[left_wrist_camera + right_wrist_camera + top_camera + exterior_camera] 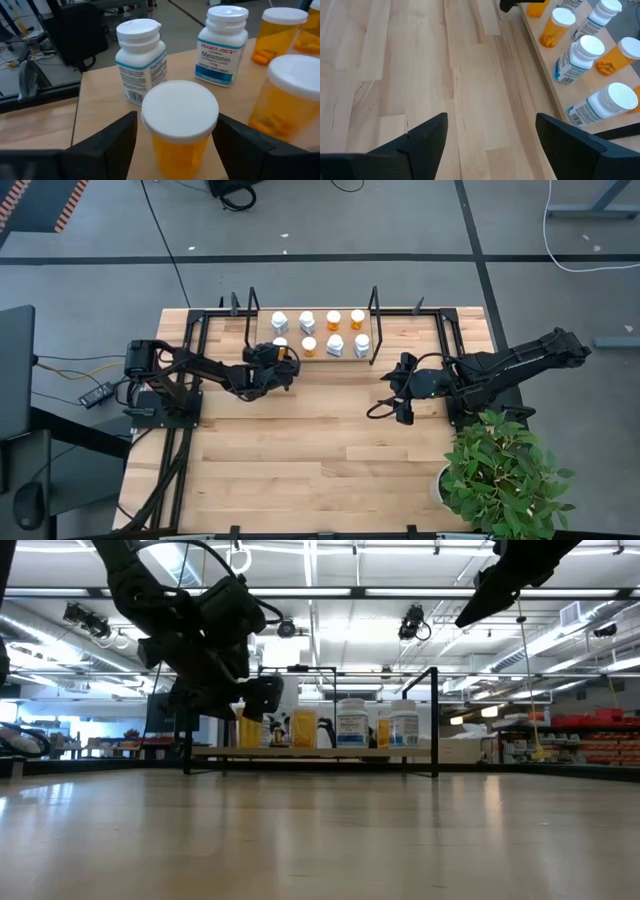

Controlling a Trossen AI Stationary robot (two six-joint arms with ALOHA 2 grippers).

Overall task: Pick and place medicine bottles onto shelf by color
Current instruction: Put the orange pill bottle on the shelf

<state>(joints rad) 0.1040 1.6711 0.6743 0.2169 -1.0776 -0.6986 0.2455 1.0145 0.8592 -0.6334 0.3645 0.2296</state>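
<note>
The shelf [268, 332] is a light board with black wire ends, standing at the table's far side. Several medicine bottles stand on it in two rows, white ones [280, 320] and orange ones [345, 318]. My left gripper [285, 360] [175, 145] is open at the shelf's near left corner. Its fingers stand on either side of a white-capped orange bottle [180, 125] [247, 727], and a narrow gap shows on both sides. That bottle stands upright on the board. My right gripper [400, 385] [490, 135] hovers open above bare table, right of the shelf.
Close behind the flanked bottle stand two white bottles [140, 60] [222, 45], with an orange one [295, 95] beside it. Black wire uprights [250, 308] [374, 320] close the shelf's short ends. A potted plant [500, 475] sits at the near right corner. Bare wood lies nearer than the shelf.
</note>
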